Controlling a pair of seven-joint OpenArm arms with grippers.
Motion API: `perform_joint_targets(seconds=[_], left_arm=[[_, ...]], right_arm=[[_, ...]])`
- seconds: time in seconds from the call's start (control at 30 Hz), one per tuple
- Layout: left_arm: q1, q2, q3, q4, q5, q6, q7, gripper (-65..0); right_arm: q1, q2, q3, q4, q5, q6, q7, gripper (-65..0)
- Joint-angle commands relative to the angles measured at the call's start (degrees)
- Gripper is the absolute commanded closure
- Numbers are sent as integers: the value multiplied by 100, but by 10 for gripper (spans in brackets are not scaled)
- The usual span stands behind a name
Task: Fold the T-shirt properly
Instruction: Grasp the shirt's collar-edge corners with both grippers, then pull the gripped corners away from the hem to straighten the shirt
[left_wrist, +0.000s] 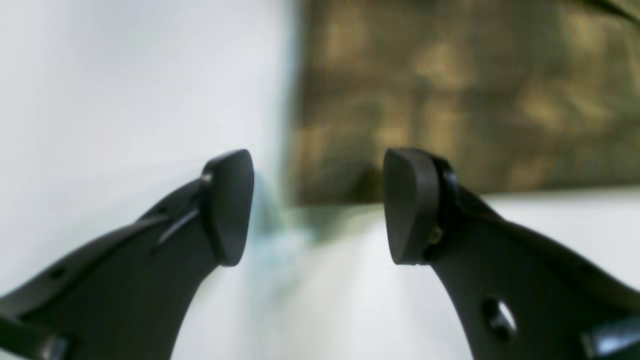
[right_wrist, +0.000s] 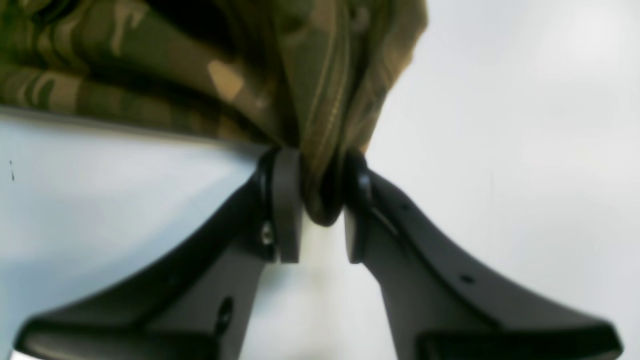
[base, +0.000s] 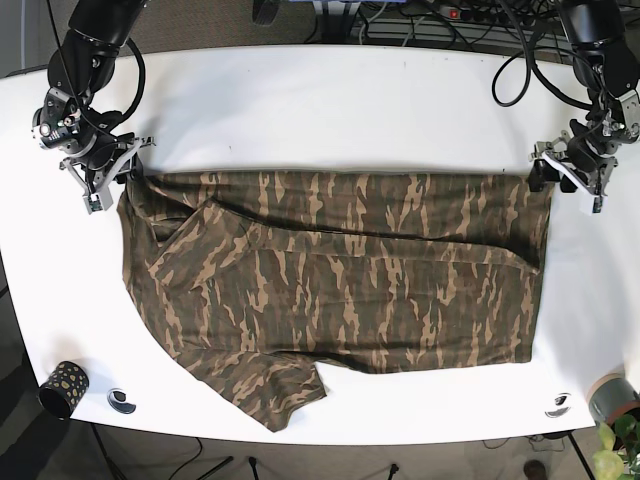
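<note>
- A camo T-shirt is laid out across the middle of the white table, long axis running left-right in base view; one sleeve is seen sticking out toward the table's near edge.
- The far long edge of the shirt appears folded over toward the near side; a fold line is seen running across the fabric, roughly parallel to the far edge.
- The right gripper is clamped on a bunched bit of shirt fabric; in the right wrist view cloth is pinched between both pads and hangs out past them.
- In base view that gripper is found at the shirt's far corner on the view's left side, w/ fabric puckered right at the grip.
- The left gripper is spread apart w/ nothing between the fingers; in the left wrist view the pads are well apart, bare table showing in the gap.
- The shirt's edge is seen just beyond the left gripper's fingertips, blurred; contact w/ cloth can't be told.
- In base view the left gripper sits at the shirt's far corner on the view's right side, just beside the hem.
- Near the table's near edge, away from the shirt: a dark spotted cup at the left corner w/ a small round item beside it; another small round item at the right corner.
</note>
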Motion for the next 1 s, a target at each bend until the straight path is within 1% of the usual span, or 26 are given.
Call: perform_joint_targets(seconds=[0.0, 0.27, 0.33, 0.37, 0.47, 0.5, 0.6, 0.63, 0.77, 0.97], left_arm=[[-65, -90, 26, -49, -39, -57, -4, -381], [-206, -90, 44, -383, -39, -66, 4, -378], [-206, -90, 44, -392, -39, -66, -4, -364], [-206, -90, 44, -392, -30, -66, -4, -338], [-206, -90, 44, -401, -30, -66, -22, -228], [-206, -90, 44, -401, -21, -66, -31, -162], [-294, -90, 44, -401, -13, -57, -31, -15], [-320, -90, 44, -409, -13, -39, -31, 0], [-329, -82, 44, -357, 102, 180, -31, 0], [-267, -90, 9, -75, 119, 180, 4, 0]], right_arm=[[80, 110, 34, 92, 61, 8, 103, -124], [88, 101, 34, 92, 61, 8, 103, -120], [88, 101, 34, 92, 61, 8, 103, -120], [88, 101, 34, 92, 61, 8, 103, -120], [88, 101, 34, 92, 61, 8, 103, -119], [88, 92, 34, 92, 61, 8, 103, -119], [88, -31, 42, 110, 61, 8, 103, -117], [88, -49, 42, 118, 61, 8, 103, -117], [88, -84, 42, 118, 61, 8, 103, -117], [53, -84, 69, 171, 61, 8, 103, -116]])
